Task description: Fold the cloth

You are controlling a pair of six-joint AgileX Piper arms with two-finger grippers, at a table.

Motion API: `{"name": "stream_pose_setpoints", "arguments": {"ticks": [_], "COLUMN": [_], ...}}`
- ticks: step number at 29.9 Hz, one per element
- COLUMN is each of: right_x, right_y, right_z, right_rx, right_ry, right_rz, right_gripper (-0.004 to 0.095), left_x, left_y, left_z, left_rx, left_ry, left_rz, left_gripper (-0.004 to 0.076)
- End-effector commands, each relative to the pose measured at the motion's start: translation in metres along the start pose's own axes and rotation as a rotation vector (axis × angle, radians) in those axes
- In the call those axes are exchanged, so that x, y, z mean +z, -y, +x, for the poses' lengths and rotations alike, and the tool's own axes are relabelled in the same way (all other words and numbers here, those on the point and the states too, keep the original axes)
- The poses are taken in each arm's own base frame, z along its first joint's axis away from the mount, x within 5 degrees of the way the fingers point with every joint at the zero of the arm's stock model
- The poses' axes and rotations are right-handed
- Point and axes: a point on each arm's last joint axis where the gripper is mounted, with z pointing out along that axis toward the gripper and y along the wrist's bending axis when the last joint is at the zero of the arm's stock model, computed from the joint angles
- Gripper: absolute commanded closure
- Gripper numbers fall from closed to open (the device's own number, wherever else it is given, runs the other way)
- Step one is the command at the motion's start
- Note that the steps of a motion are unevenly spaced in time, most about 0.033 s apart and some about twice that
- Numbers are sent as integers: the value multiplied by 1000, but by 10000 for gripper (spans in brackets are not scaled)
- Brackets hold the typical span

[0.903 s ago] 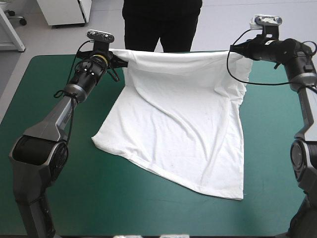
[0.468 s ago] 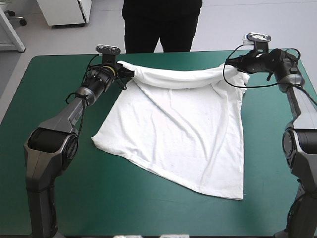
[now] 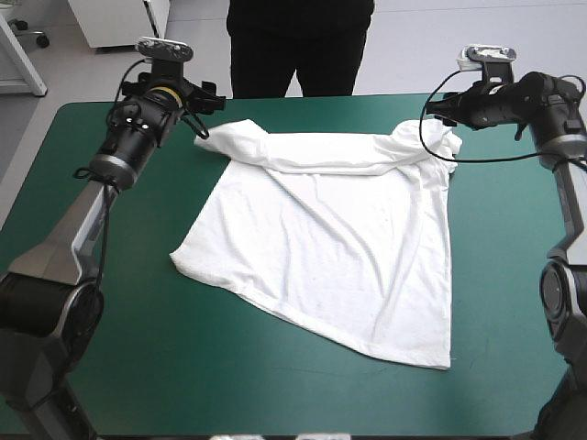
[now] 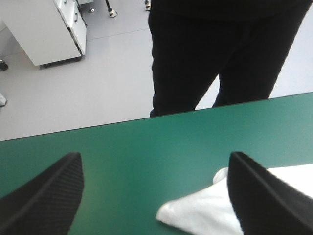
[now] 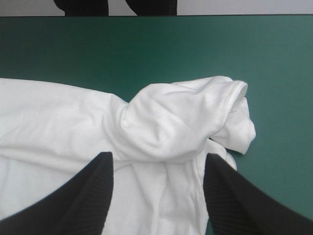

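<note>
The T-shirt [image 3: 330, 247] lay on the table [image 3: 229, 376], spread across its middle and skewed, with 1 corner reaching toward the near-right corner. Along its side nearest the far edge, a narrow band of fabric had been turned over onto the body, ending toward the far-right corner in a bunched sleeve [image 5: 230, 110]. I judged that as 1 fold laid, and a rough one (the band was wavy and wider at the left end). The rest looked undone: the body was a single wrinkled sheet, the near hem ran crooked, and the left side curled up slightly. Several more folds seemed needed before it could count as a bundle.

The left gripper [image 3: 207, 110] hung above the table toward the far-left corner, its fingers spread wide with nothing between them; its wrist view showed bare teal-green cover in the gap and only a white tip of fabric beside 1 finger. The right gripper [image 3: 438, 108] hung toward the far-right corner, fingers likewise parted and empty, with the bunched sleeve lying just ahead of them.

Just before, both grippers had pinched that far side and held it stretched between them above the table. Since then they had let go, the fabric had dropped into the band, and the left arm had drawn up and the right had dipped slightly, both, clear of the T-shirt.
</note>
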Motion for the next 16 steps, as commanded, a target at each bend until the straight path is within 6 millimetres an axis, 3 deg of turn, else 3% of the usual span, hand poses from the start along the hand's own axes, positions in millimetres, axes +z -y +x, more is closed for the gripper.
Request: {"name": "stream_pose_setpoints", "arguments": {"ticks": [1,5,11,16], "right_x": [-70,-105,-135,-151], "right_y": [-18,-28,-45,-69], "right_z": [-22,-15,21,46], "right_rx": [-41,-24,-27,-38], "right_ry": [133,109,-34,-80], "right_rz": [-2,1,31,-19], "right_gripper": [401,412,417,418], "left_x": [-74,-123,-188,-216], "left_y": [-19,-29,-32,-36], "left_z": [-44,-46,-42,-21], "left_rx": [-25,11,78,76], "left_ry": [96,-11,-61,-251], "left_rz": [-32,-33,61,64], "left_gripper": [192,246,295,302]}}
